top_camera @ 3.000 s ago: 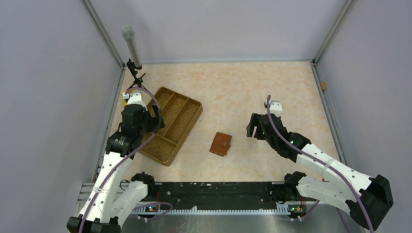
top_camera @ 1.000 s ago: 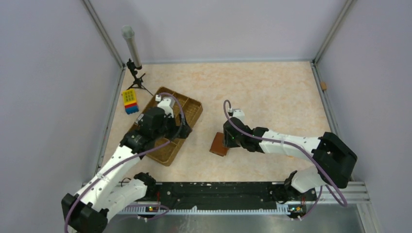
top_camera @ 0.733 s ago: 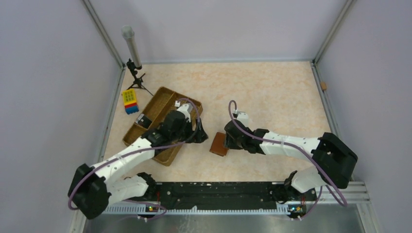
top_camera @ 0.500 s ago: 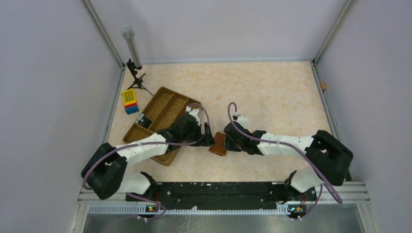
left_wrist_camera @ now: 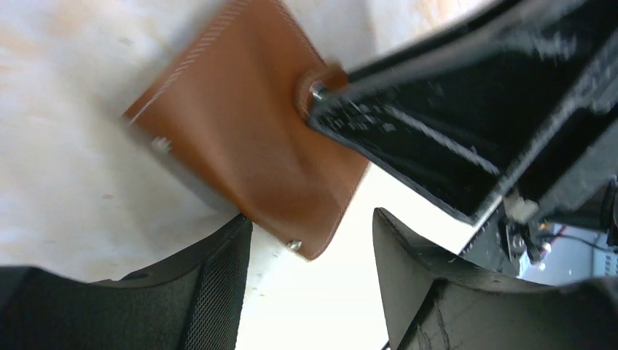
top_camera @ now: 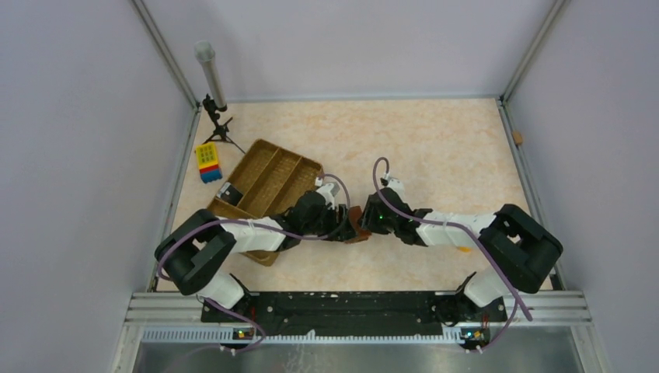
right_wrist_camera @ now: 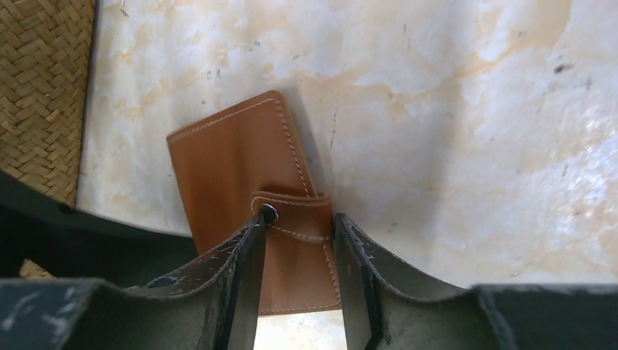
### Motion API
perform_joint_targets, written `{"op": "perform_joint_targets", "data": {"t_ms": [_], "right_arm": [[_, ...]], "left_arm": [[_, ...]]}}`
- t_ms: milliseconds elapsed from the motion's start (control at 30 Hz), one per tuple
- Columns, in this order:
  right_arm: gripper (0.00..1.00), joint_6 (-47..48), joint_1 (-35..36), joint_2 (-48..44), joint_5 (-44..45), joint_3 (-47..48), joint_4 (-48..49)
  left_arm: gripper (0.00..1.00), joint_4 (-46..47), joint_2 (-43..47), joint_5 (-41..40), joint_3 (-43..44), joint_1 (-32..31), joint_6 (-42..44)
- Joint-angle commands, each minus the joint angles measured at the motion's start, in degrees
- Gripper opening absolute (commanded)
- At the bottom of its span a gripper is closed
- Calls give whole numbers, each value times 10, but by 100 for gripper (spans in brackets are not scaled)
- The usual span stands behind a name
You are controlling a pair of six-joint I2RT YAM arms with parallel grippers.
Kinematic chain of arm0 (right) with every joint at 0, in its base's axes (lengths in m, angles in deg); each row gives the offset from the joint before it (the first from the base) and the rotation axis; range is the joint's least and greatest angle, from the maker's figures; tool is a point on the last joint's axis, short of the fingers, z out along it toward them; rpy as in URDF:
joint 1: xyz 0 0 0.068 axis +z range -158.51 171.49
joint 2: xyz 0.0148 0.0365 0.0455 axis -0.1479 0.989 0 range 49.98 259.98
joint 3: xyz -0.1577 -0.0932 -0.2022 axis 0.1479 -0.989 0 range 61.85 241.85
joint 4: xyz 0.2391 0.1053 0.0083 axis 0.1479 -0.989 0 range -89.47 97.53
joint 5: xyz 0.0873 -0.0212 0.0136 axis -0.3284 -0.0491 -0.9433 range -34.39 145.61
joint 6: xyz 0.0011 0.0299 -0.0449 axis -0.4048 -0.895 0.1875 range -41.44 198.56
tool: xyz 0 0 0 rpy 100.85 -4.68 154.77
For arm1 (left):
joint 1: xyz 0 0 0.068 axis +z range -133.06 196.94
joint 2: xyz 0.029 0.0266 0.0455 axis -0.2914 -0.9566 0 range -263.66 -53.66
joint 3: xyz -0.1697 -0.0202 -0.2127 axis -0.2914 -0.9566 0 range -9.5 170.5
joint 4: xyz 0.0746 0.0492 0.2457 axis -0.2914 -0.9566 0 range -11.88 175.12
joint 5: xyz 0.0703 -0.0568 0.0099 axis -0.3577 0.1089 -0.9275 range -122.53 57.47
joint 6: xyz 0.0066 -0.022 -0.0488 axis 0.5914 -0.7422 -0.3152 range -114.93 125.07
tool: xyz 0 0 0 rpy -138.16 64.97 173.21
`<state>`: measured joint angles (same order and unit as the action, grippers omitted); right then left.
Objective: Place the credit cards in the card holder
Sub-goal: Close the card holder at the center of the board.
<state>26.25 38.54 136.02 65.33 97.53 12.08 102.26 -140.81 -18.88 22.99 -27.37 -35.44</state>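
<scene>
From up top the two arms meet nose to nose, so the card holder [top_camera: 360, 231] is almost all hidden. It's just a brown sliver squeezed between the left pincer [top_camera: 343, 226] and the right pincer [top_camera: 371, 222]. Can't read either pincer's gap from there. Out past the left pincer's far side sits a woven tray [top_camera: 289, 176] with long compartments. The small dark-and-pale thing [top_camera: 228, 192] in it is too tiny to identify. Beyond that there's a yellow-and-blue block [top_camera: 207, 162] and a little tripod [top_camera: 218, 124].

The left wrist view is blurry. The holder is smooth brown leather, tilted up off the marbled bench [left_wrist_camera: 58, 109]. Its near corner, with a rivet [left_wrist_camera: 294, 246], pokes into the gap between the left pincer's fingers [left_wrist_camera: 218, 284], which stand wide and clamp nothing. The right pincer's black finger comes in opposite, on the snap [left_wrist_camera: 315, 90], covering that edge.

The right wrist view is the sharpest, showing pale stitching round the edges. The right pincer is set narrow, with the strap tab [right_wrist_camera: 295, 213] between its fingers and one tip at the snap. Can't tell if it's actually pinching. The holder's near end shows between the fingers, and there's tray weave off to the pincer's left.
</scene>
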Motion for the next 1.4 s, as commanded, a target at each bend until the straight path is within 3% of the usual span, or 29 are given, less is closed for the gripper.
{"op": "perform_joint_targets", "data": {"t_ms": [0, 67, 133, 267, 400, 567, 733, 1100, 1367], "right_arm": [[42, 62, -18, 7, 30, 16, 4], [53, 74, -24, -4, 46, 21, -14], [57, 103, -26, -20, 52, 27, -27], [58, 176, -26, -48, 28, 37, -6], [57, 238, -26, -48, 20, 64, 3], [45, 282, -21, -33, -2, 111, -52], [35, 301, 2, 6, 5, 151, -98], [34, 279, 53, 63, 91, 203, -188], [34, 280, 54, 84, 76, 213, -201]], "left_arm": [[62, 78, 4, 10, -21, -51, -19], [62, 76, 23, -11, -28, -71, -22], [63, 53, 54, -44, -38, -76, -29], [65, -67, 105, -176, -28, -75, -54], [70, -136, 100, -235, 3, -66, -63], [68, -134, 89, -254, 5, -20, -109], [63, -52, 87, -234, -30, 6, -130], [60, -6, -6, -190, 5, 13, -128], [59, -27, -33, -193, 27, 13, -118]]}}
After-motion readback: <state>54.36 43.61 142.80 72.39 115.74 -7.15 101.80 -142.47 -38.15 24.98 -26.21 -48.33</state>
